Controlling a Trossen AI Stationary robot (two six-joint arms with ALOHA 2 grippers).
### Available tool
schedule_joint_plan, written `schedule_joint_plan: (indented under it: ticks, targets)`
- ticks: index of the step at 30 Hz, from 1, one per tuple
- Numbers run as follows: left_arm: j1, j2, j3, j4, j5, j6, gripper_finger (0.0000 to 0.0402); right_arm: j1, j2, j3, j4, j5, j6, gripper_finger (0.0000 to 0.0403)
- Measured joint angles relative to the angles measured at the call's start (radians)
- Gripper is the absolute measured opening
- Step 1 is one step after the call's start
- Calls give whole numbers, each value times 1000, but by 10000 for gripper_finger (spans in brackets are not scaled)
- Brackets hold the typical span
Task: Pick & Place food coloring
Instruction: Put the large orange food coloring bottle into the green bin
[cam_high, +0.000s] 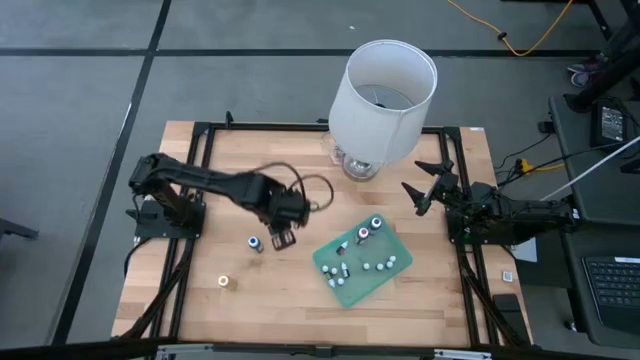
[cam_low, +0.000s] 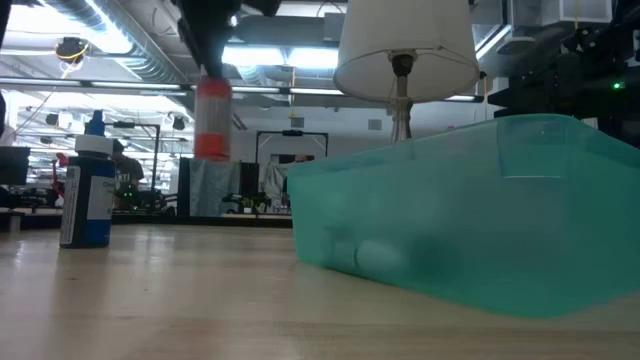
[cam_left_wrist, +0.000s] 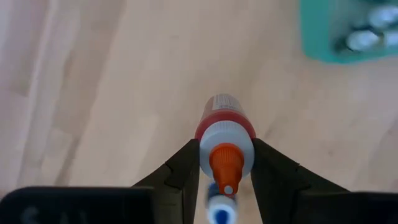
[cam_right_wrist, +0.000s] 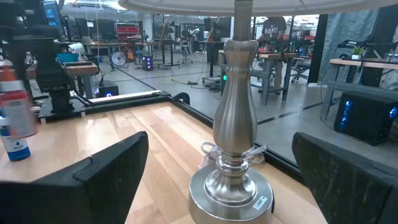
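Left gripper (cam_left_wrist: 225, 171) hangs above the table (cam_high: 290, 290), clenched on a red bottle (cam_left_wrist: 224, 140) held clear of the wood. Its long axis runs vertical, orange tip up toward the wrist camera. A blue bottle (cam_high: 255, 243) stands upright just beside, below it. More bottles (cam_high: 366, 265) lie in the green tray (cam_high: 330, 250). Right gripper (cam_high: 428, 187) waits spread wide near the lamp (cam_high: 383, 90).

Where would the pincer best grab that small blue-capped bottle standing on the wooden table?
Around its round middle, coming straight down: the small blue-capped bottle stands upright, alone on the wooden table. The left pincer beside it is shut on an orange-tipped bottle; the right pincer waits open by the white-shaded lamp.
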Motion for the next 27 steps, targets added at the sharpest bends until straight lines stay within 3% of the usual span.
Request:
schedule_joint_plan:
  ticks: [7, 24, 27]
  targets:
    - [-72, 109, 154, -28, -3, -1, 112, 0, 0, 0, 0, 0, 0, 397]
    - [-26, 530, 759, -122, 27, 109, 112, 0, 0, 0, 0, 0, 0, 397]
    - [-22, 559, 773, -95, 49, 111, 112, 0, 0, 0, 0, 0, 0, 397]
